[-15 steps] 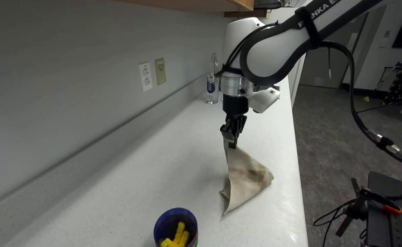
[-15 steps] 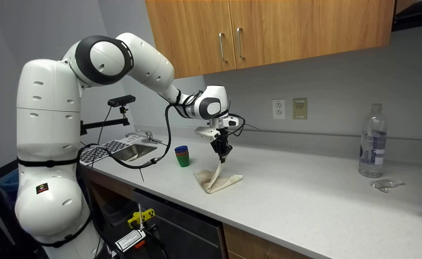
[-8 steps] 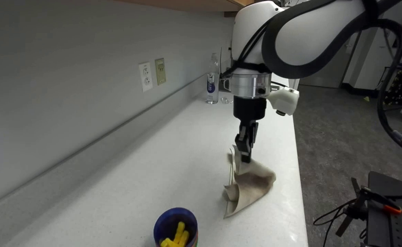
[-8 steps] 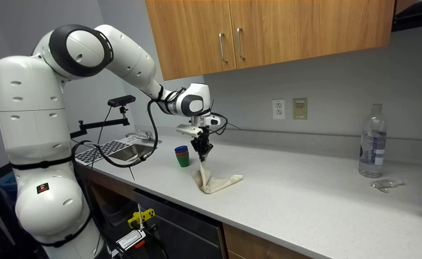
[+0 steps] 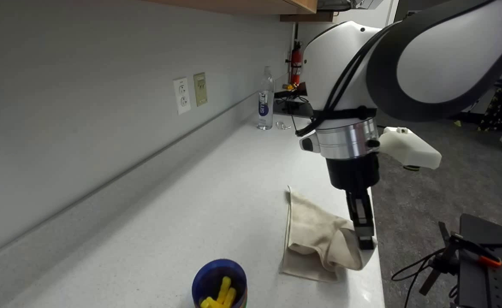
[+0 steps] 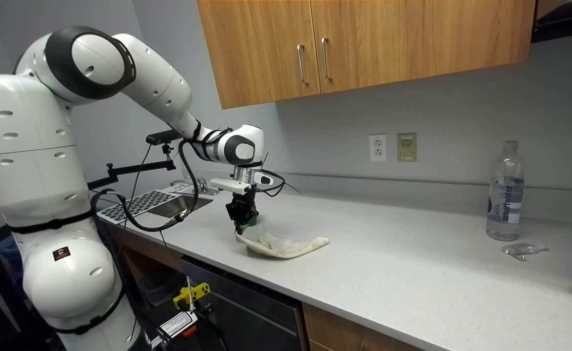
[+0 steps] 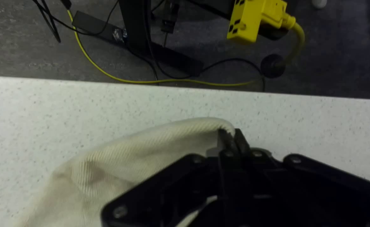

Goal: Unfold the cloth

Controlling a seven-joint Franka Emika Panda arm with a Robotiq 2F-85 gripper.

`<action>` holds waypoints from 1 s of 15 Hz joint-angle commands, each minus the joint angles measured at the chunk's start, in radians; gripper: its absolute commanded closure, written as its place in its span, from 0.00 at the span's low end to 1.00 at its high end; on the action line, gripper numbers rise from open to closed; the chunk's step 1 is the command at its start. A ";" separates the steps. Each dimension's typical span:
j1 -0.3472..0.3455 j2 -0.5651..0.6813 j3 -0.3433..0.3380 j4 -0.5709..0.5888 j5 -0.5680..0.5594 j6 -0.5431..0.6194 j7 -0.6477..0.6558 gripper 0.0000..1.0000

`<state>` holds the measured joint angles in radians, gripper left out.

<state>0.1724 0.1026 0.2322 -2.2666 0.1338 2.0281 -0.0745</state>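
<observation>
The beige cloth (image 5: 313, 222) lies rumpled on the counter, partly folded over itself, in both exterior views. Its held end is pulled towards the counter's front edge and lifted slightly, while the opposite part (image 6: 310, 244) rests flat. My gripper (image 5: 366, 244) is low over the front edge of the counter, pointing down. In the wrist view a folded edge of the cloth (image 7: 147, 145) runs in between the fingertips, and the gripper (image 7: 234, 134) is shut on it. The gripper body hides the lower part of the cloth there.
A blue cup (image 5: 210, 273) with yellow pieces stands near the cloth; in an exterior view my gripper mostly hides the cup stack (image 6: 252, 222). A water bottle (image 6: 505, 195) stands by the wall further along. The counter edge (image 7: 172, 86) drops to the floor close to the gripper.
My gripper has moved across towards the counter's front edge, drawing the gripped end of the cloth along. The cloth, upright and tented before, now lies lower and wider.
</observation>
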 commanded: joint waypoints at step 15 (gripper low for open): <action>0.014 -0.030 -0.014 0.023 -0.027 -0.254 -0.067 0.05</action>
<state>0.1867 0.0932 0.2325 -2.2680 0.1248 1.7850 -0.1197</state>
